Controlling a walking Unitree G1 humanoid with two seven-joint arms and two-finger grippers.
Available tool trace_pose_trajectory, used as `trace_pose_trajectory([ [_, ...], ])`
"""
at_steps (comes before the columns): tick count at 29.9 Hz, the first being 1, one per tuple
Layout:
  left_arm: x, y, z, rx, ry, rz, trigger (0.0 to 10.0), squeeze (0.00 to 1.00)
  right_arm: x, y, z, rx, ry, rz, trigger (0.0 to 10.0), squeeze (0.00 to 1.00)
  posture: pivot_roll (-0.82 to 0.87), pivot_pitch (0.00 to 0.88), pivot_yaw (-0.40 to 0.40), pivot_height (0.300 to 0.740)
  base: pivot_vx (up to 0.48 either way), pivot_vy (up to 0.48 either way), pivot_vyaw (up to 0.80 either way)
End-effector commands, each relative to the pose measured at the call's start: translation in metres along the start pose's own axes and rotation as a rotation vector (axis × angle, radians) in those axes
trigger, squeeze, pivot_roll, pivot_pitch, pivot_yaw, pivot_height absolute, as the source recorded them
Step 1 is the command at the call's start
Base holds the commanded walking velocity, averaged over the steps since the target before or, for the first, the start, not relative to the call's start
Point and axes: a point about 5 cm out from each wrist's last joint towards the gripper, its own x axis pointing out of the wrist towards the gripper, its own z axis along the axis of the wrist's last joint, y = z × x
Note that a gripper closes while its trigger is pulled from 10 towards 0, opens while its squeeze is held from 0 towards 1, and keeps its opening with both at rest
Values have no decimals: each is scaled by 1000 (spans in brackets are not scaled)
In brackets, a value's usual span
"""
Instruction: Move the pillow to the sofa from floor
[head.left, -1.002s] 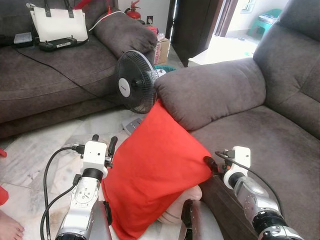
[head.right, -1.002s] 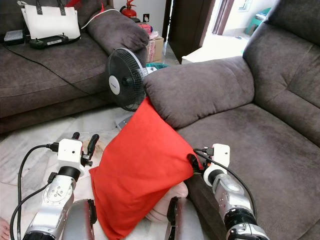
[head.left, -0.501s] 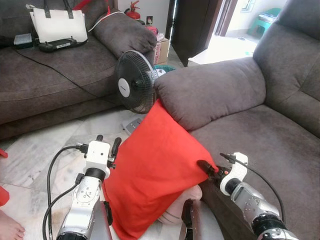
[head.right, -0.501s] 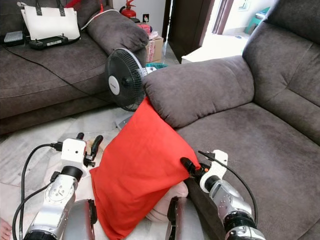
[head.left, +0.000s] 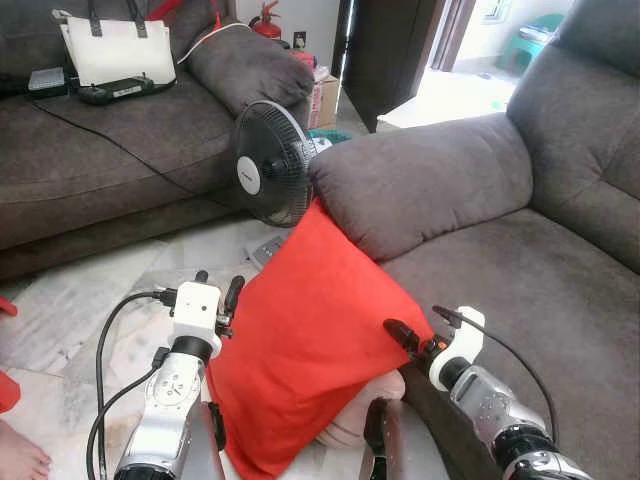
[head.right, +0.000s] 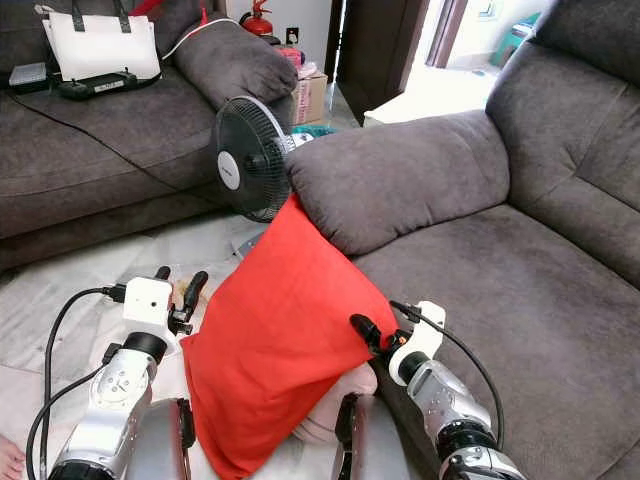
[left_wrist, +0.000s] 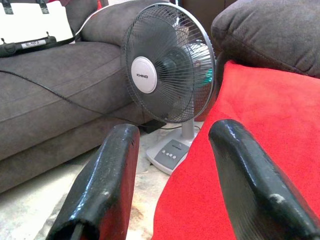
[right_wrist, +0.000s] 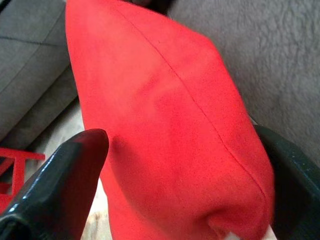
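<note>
On the far left, a white bag (head.left: 118, 48) sits on the second sofa (head.left: 90, 150), and a black fan (head.left: 268, 163) stands on the floor (head.left: 70, 310) in front of it. The left gripper (head.left: 215, 292) hovers just beside the left edge of the red pillow (head.left: 315, 340), jaws spread wide; in the left wrist view one finger (left_wrist: 247, 180) lies over the red cloth and the other (left_wrist: 102, 185) over bare floor, so the edge sits between them, not yet pinched. The pillow stands tilted, leaning against the sofa (head.left: 480, 230) armrest, its long axis running from its top corner under the armrest down toward the robot's legs. At its lower right corner the right gripper (head.right: 362, 333) has its jaws wide around that corner, one finger (right_wrist: 60, 185) to each side. Both arms flank the pillow; the right looks better seated. The seat lies up and to the right, so the lift probably goes that way.
</note>
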Motion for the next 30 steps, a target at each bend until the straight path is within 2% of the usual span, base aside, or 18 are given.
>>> trace_pose_trajectory([
  [1, -1, -3, 0, -3, 6, -10, 10000, 0, 2, 2, 4, 3, -16, -1, 10000, 0, 154, 0, -125, 500, 0, 0, 0],
  [8, -1, -3, 0, -4, 7, -7, 10000, 0, 7, 10, 4, 11, -19, 37, 10000, 0, 160, 0, -134, 500, 0, 0, 0],
  [9, -1, -4, 0, -5, 7, -5, 10000, 0, 7, 11, 4, 12, -17, 42, 4196, 0, 163, 0, -136, 500, 0, 0, 0],
  [10, -1, -4, 0, -5, 7, -5, 10000, 0, 8, 11, 3, 12, -16, 42, 4196, 0, 163, 0, -136, 500, 0, 0, 0],
  [11, -2, -4, 0, -6, 7, -4, 10000, 0, 8, 10, 3, 13, -17, 39, 0, 0, 162, 0, -138, 500, 0, 0, 0],
  [30, -3, -8, -2, -17, 17, -6, 10000, 0, 6, 10, 8, 23, -49, 79, 0, 0, 148, 0, -146, 500, 0, 0, 0],
])
